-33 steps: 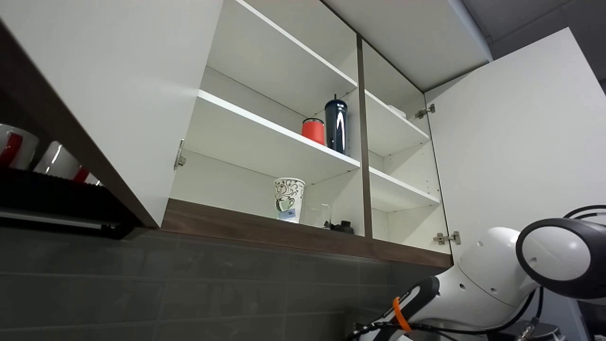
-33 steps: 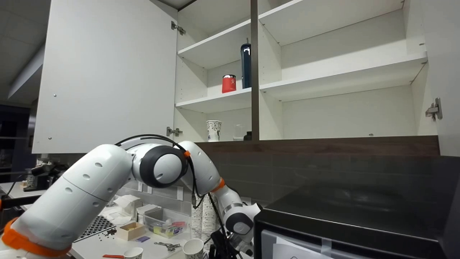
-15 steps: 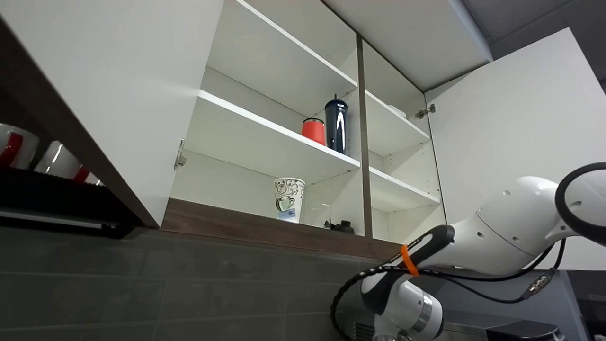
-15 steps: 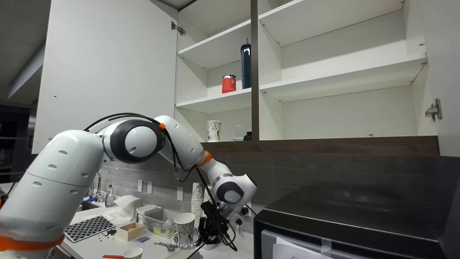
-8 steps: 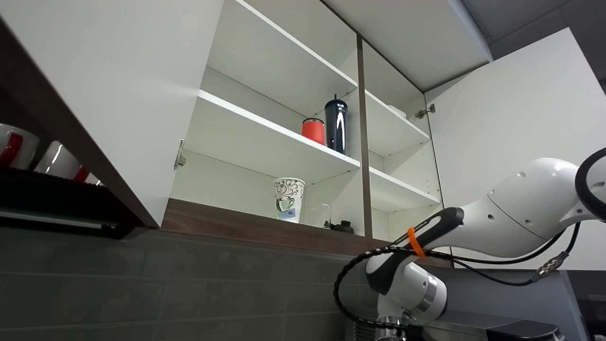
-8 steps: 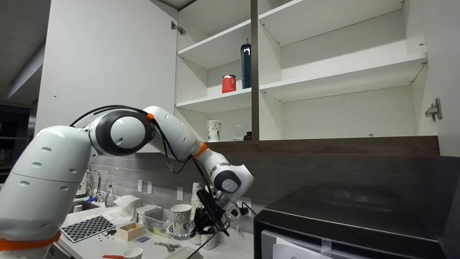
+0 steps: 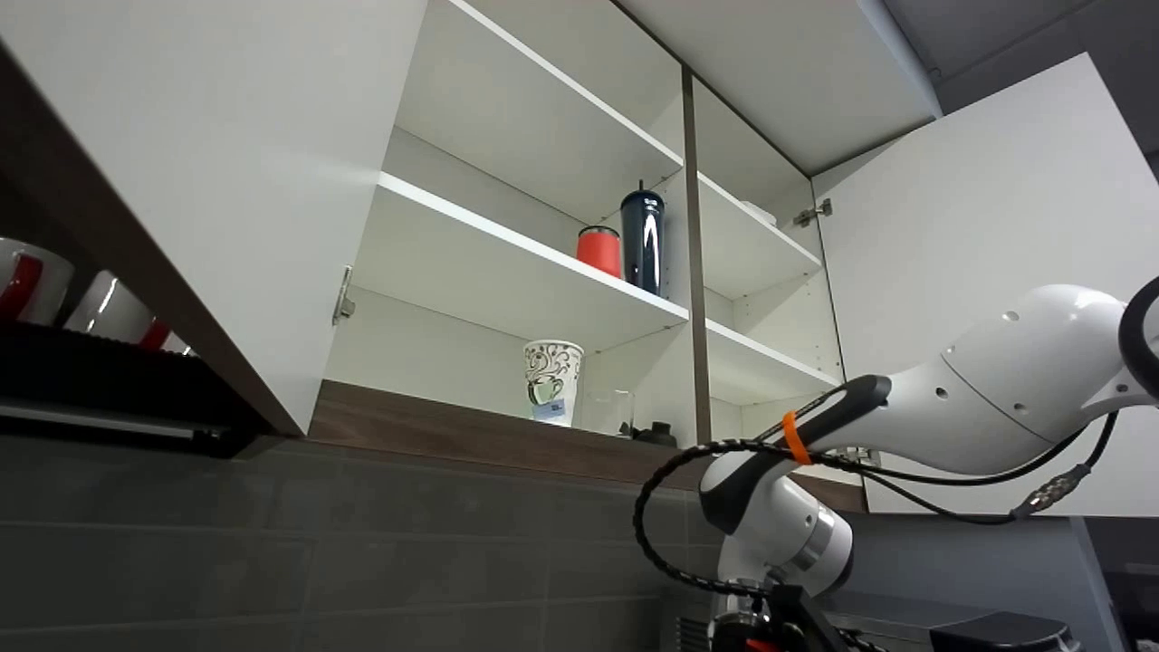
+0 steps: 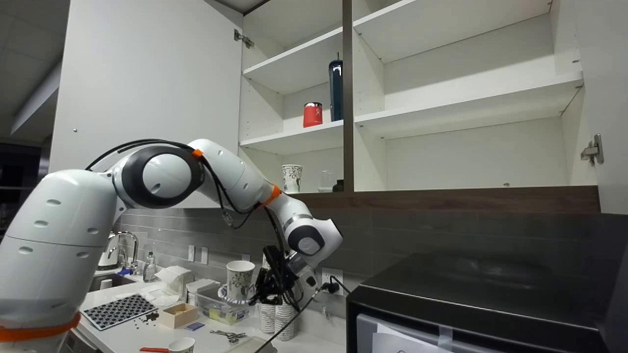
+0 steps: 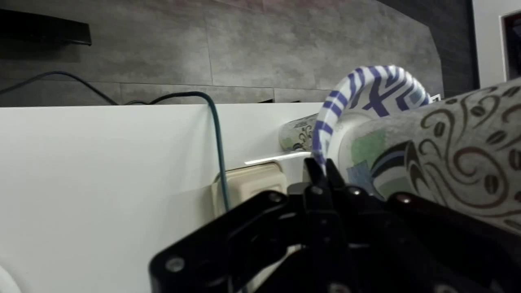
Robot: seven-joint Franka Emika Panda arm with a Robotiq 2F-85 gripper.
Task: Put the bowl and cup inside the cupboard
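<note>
The bowl (image 9: pixel 331 110), white with blue-purple stripes, is pinched by its rim in my gripper (image 9: pixel 324 167) in the wrist view. A tapered white printed paper cup (image 9: pixel 456 154) stands inside the bowl; no handle shows on it. In an exterior view the bowl (image 8: pixel 228 297) and cup (image 8: pixel 240 279) are held roughly upright above the counter, left of the gripper (image 8: pixel 255 295). The white cupboard (image 8: pixel 466 198) stands open, its brown bottom edge above the gripper. It also shows in an exterior view (image 7: pixel 489 444), where bowl and cup are out of view.
On the cupboard shelves are another printed cup (image 7: pixel 553 380), a clear glass (image 7: pixel 611 412), a red tumbler (image 7: pixel 598 251) and a dark bottle (image 7: pixel 642 240). A black appliance (image 8: pixel 466 314) stands at the right. Cup stacks (image 8: pixel 284 318) and a plastic bin (image 8: pixel 201 300) stand on the counter.
The arm has risen and drawn back. The gripper has lifted the bowl with the cup in it up and to the left in an exterior view.
</note>
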